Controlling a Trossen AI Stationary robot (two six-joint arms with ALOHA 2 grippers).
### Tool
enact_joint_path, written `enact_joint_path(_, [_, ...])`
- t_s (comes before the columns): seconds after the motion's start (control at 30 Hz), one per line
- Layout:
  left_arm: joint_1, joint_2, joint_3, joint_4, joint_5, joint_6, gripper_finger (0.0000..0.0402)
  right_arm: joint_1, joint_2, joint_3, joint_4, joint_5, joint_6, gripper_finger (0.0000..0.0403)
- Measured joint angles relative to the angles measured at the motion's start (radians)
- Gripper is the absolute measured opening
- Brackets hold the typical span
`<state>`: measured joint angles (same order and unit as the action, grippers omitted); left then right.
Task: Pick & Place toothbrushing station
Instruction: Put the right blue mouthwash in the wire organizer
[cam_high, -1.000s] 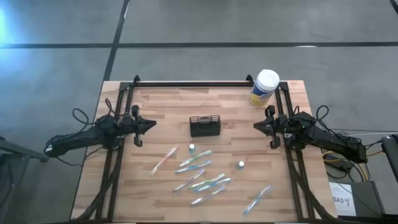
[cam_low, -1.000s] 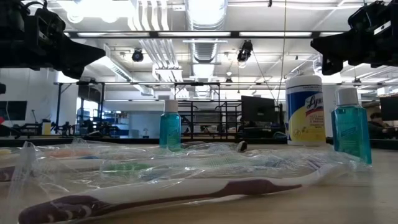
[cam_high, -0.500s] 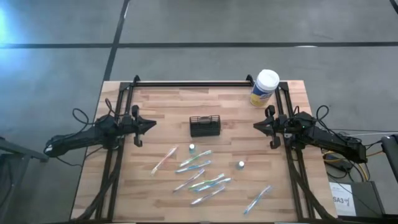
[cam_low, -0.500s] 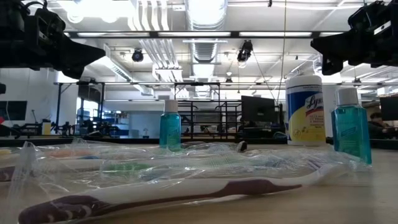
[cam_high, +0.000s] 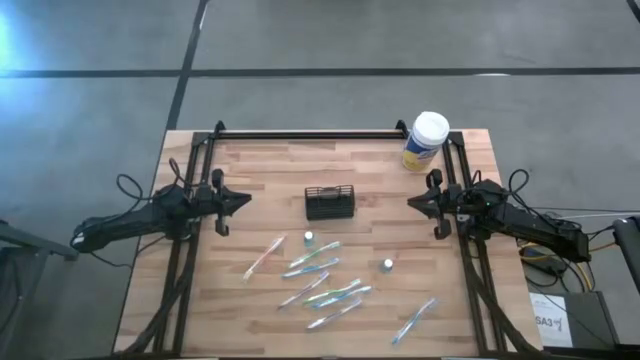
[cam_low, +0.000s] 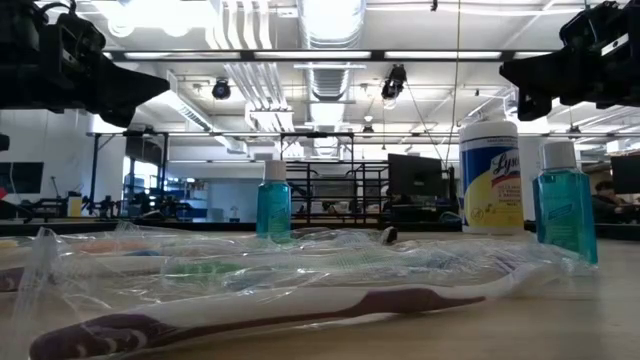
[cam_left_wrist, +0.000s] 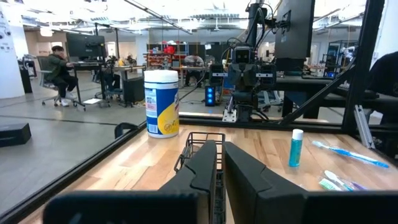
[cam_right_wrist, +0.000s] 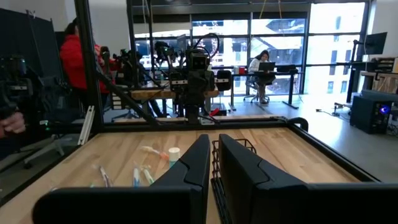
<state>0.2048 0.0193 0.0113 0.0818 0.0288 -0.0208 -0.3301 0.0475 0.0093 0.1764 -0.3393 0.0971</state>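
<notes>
The toothbrushing station (cam_high: 330, 202) sits mid-table, toward the far edge, unmoved over the last second. The left gripper (cam_high: 240, 200) and right gripper (cam_high: 414, 203) wait at opposite edges, fingers apparently clenched on nothing; picking has not begun.

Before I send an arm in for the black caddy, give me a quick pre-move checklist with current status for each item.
1. Caddy upright, mid-table, nothing on top: ok.
2. Left gripper parked at the left edge, shut, holding nothing: not ok for grasping, open first.
3. Right gripper parked at the right edge, shut, empty: same.
4. Straight path from either gripper to the caddy free of items: ok.
5. Wrapped toothbrushes and small bottles lie clear of the caddy: ok.
6. Caddy contents: cannot tell.
</notes>
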Motion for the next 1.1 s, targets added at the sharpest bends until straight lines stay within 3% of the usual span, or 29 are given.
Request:
enact_joint_path(0.6, [-0.001, 0.003, 0.0, 0.122, 0.0, -0.012, 0.0035, 0.001, 0.033, 0.04, 0.096, 0.096, 0.009, 0.0034])
enact_joint_path(0.87, [-0.001, 0.002, 0.007, 0.136, -0.001, -0.052, 0.0035, 0.037, 0.304, 0.373, -0.245, 0.222, 0.001, 0.0034])
enact_joint_path(1.0, [-0.001, 0.002, 0.007, 0.135, 0.0, -0.064, 0.0035, 0.064, 0.493, 0.607, -0.555, 0.313, 0.053, 0.0034])
enact_joint_path(1.1, [-0.001, 0.003, 0.007, 0.134, 0.0, -0.065, 0.0035, 0.09, 0.643, 0.786, -0.795, 0.322, 0.126, 0.0034])
